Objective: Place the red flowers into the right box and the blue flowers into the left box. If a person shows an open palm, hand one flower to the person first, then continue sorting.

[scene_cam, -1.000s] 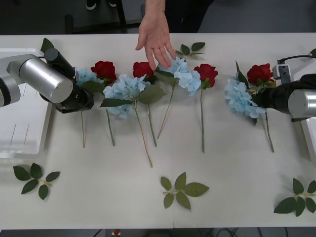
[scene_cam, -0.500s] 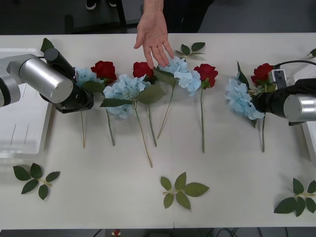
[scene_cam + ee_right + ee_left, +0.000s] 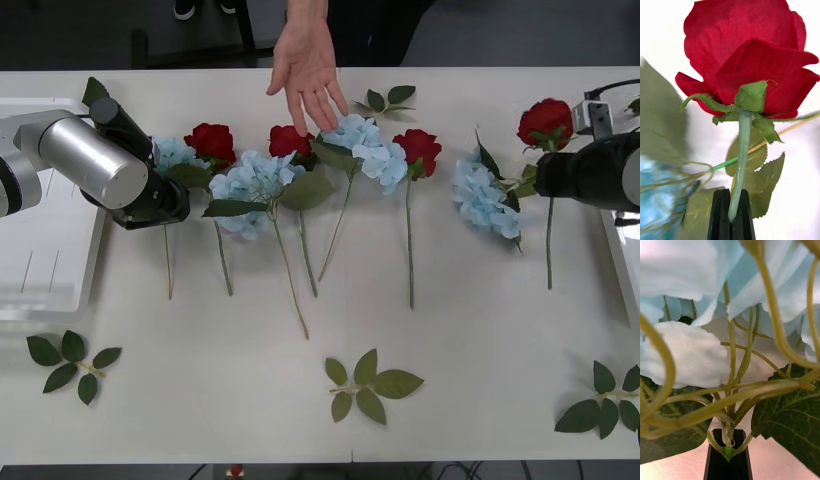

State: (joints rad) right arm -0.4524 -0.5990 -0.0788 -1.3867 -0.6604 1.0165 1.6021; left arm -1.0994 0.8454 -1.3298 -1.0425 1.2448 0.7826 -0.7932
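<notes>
Two grippers grasp stems: right gripper (image 3: 545,182), frame right, clamps a red rose (image 3: 546,122) for the open palm (image 3: 309,70); left gripper (image 3: 178,205) clamps a blue hydrangea (image 3: 172,153) upper left.

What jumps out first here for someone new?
A person's open hand reaches in over the far edge of the white table, above a row of artificial red roses and pale-blue hydrangeas. On the right, the right gripper has its jaws shut on a deep-red rose, lifted clear of the row. The left gripper clamps a pale-blue hydrangea at the left.
</notes>
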